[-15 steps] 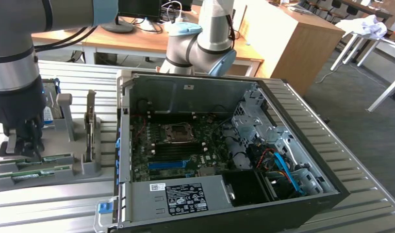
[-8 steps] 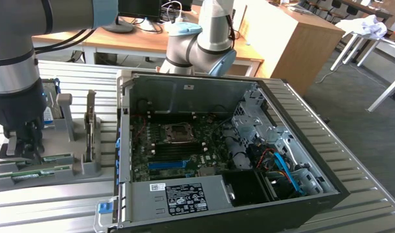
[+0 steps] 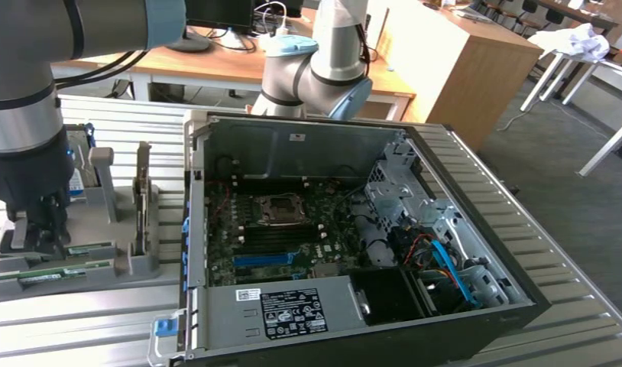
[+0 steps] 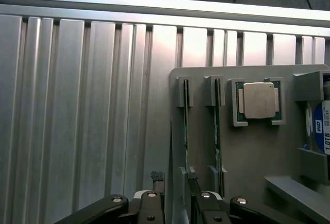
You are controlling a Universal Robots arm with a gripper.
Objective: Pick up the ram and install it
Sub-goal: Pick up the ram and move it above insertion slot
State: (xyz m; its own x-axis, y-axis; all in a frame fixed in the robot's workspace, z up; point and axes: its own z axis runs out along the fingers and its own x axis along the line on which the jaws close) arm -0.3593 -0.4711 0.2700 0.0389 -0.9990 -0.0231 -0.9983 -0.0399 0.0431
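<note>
Wrist view: the hand [image 4: 174,182] is low over a gray holder [image 4: 247,157] that rests on the ribbed aluminium tabletop [image 4: 77,110]. Its jaws stand wide apart, one on each side of the ram [image 4: 185,126]. The ram stands on its long edge in a narrow slot of the holder, its far end caught in a small upright notch. The jaws are not closed on it, and I cannot tell whether either one touches the board. A second memory stick [image 4: 217,126] stands on edge in the slot just beside, parallel to the ram and apart from it. Next along the holder, a square silver processor [image 4: 257,100] lies flat in a green-edged recess. Beyond it is the blue-and-white label of a hard drive [image 4: 322,126].

In the exterior view the robot arm [image 3: 26,107] reaches straight down to the holder. The holder sits on the tabletop to the exterior view's left of an open computer case [image 3: 290,145]. The hand is down among the holder's posts, near the green edges of the boards. The case lies on its side with its panel off, showing the motherboard [image 3: 280,245] and the processor socket [image 3: 280,208] near its middle. A power supply [image 3: 280,310] with a black-and-white label runs along the near wall, and blue cables [image 3: 444,256] lie on the exterior view's right. The ram is in the holder, well apart from the motherboard.
</note>
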